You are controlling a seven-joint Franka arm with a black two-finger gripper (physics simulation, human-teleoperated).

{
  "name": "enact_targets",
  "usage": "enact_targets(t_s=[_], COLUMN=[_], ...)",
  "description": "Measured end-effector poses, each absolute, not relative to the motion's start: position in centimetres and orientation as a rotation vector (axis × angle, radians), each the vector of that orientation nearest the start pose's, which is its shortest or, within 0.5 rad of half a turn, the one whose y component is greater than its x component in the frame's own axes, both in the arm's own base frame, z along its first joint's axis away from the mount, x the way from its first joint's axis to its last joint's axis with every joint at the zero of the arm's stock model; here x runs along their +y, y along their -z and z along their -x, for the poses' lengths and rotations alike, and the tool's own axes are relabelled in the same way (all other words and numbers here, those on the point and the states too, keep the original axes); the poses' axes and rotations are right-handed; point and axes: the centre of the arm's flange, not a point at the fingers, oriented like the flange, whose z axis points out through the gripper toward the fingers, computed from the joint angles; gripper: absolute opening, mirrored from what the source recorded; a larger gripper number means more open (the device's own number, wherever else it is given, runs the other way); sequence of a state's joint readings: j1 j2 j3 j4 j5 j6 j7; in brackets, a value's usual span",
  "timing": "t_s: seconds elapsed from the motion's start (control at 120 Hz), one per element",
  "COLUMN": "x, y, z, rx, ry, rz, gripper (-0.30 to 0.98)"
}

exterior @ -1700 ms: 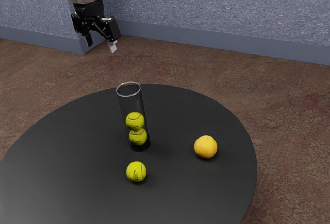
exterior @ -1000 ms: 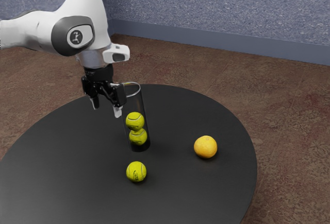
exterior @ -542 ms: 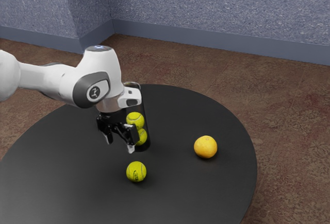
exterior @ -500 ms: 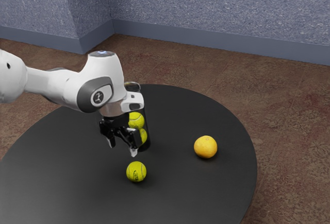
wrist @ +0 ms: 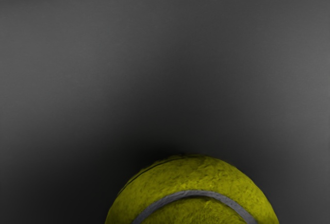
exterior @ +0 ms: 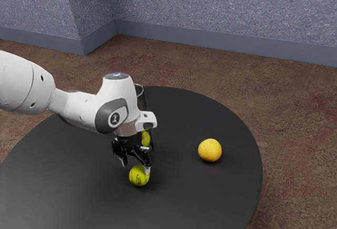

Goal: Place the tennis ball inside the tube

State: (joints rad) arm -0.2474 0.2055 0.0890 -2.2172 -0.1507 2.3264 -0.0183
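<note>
Black table (exterior: 179, 202); hand (exterior: 136, 167) over ball (exterior: 138, 178)

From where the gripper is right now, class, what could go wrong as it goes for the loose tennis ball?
A fingertip of the open gripper could clip the loose tennis ball and set it rolling, since it is round and rests on a flat table. The tall, narrow tube stands close by the gripper, so a sideways bump might tip it.

Indoor room, exact kind not showing clearly. Speckled blue-grey wall (exterior: 221, 8) is running along far side; blue baseboard (exterior: 221, 45) is edging mottled brown floor (exterior: 300, 134); round black table (exterior: 63, 181) is standing near.
</note>
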Motion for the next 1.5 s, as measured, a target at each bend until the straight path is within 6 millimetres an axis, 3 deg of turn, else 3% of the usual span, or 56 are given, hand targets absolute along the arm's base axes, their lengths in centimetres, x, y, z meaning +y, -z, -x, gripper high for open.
enact_targets(t_s=[0.467, 0.642, 0.8, 1.15, 1.375, 1.5], x=[-9.7, -10.1, -10.2, -9.7, -8.5, -7.5], y=[-24.8, -24.6, -25.3, -38.3, -47.5, -50.4], z=[-52.8, -52.7, -52.7, -52.1, -54.9, -55.9], rx=[0.007, 0.013, 0.017, 0.038, 0.061, 0.062], ry=[-0.199, -0.199, -0.191, -0.109, -0.08, -0.075], rz=[3.228, 3.228, 3.229, 3.284, 3.268, 3.238], gripper=[0.69, 0.43, 0.41, 0.32, 0.3, 0.34])
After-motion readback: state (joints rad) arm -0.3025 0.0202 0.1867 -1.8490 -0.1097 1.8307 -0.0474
